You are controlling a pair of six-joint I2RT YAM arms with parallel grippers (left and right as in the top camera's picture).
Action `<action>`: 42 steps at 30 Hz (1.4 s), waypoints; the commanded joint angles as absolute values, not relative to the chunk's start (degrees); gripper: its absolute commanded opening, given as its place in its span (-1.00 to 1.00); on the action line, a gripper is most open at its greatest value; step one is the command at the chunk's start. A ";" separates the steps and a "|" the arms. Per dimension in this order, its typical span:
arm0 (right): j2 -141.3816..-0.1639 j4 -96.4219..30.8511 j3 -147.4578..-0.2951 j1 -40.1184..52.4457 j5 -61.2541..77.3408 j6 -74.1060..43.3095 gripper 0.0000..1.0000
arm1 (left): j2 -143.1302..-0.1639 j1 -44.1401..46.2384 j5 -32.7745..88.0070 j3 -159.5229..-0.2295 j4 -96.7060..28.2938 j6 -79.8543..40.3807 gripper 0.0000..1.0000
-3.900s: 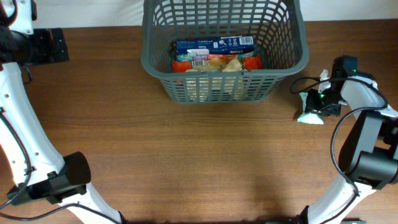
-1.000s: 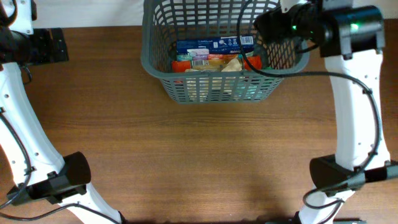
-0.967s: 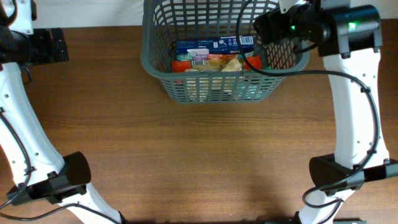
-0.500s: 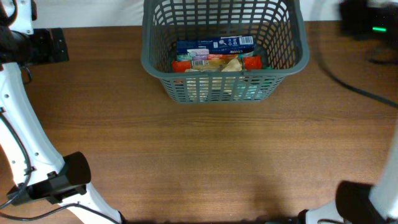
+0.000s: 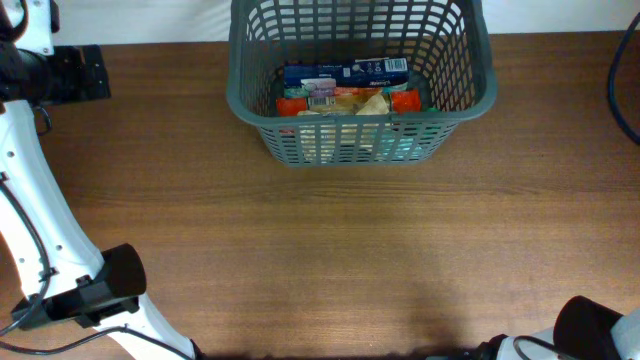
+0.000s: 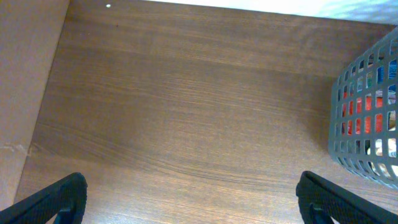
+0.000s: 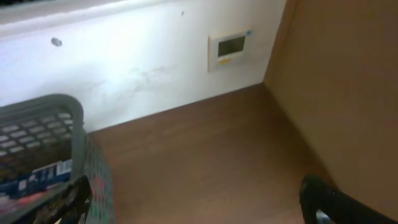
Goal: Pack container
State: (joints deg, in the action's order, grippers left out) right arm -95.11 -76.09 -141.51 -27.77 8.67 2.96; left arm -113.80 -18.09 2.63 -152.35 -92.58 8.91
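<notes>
The container [image 5: 360,80], a dark grey mesh basket, stands at the table's far middle. Inside lie a blue box [image 5: 345,71], red and orange packets [image 5: 300,102] and something teal [image 5: 405,148] showing through the front mesh. My left gripper [image 5: 95,73] hovers at the far left, well apart from the basket. In the left wrist view it [image 6: 196,199] is open over bare wood, with the basket [image 6: 367,118] to its right. My right gripper [image 7: 199,205] is open and empty high above the table, right of the basket. It is out of the overhead view.
A white wall with a small switch plate [image 7: 229,48] runs behind the table's back edge. A brown panel [image 7: 348,93] stands at the right side. The right arm's cable [image 5: 622,80] and base [image 5: 600,330] show at the overhead view's right edge. The left arm's base [image 5: 100,285] stands at the front left.
My right arm has pulled back from over the basket's right rim, moving right and out of the overhead view, and its jaws opened wide. The left arm has not moved.
</notes>
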 commanded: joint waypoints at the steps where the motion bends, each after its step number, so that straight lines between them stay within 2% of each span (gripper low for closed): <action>1: -94.98 -77.84 -141.53 -28.14 10.31 2.28 0.98 | -113.45 -18.28 3.25 -152.27 -92.64 8.19 0.99; 20: -94.80 -79.70 -141.53 -28.14 8.54 2.72 0.98 | -113.45 -18.28 3.25 -152.27 -92.64 8.19 0.99; 25: -88.92 -77.21 -138.63 -27.94 7.55 2.44 0.98 | -113.45 -18.28 3.25 -152.27 -92.66 8.19 0.99; 29: -76.51 -63.24 -124.03 -24.86 8.99 2.42 0.98 | -113.45 -18.28 3.25 -152.27 -92.66 8.19 0.99; 33: -58.59 -42.15 -97.93 -19.79 10.87 2.44 0.98 | -113.45 -18.28 3.25 -152.27 -92.64 8.19 0.99; 35: -50.98 -36.10 -87.05 -18.44 12.56 2.44 0.98 | -113.45 -18.28 3.25 -152.27 -92.66 8.19 0.99; 38: -36.91 -30.94 -67.99 -16.78 16.21 2.44 0.98 | -113.45 -18.28 3.25 -152.27 -92.64 8.19 0.99; 42: -24.21 -30.72 -50.78 -14.11 16.49 2.48 0.97 | -113.45 -18.28 3.25 -152.27 -92.64 8.19 0.99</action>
State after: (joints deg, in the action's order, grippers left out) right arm -30.74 -30.39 -63.22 -16.27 14.52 2.76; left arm -113.80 -18.09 2.83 -152.33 -92.62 8.86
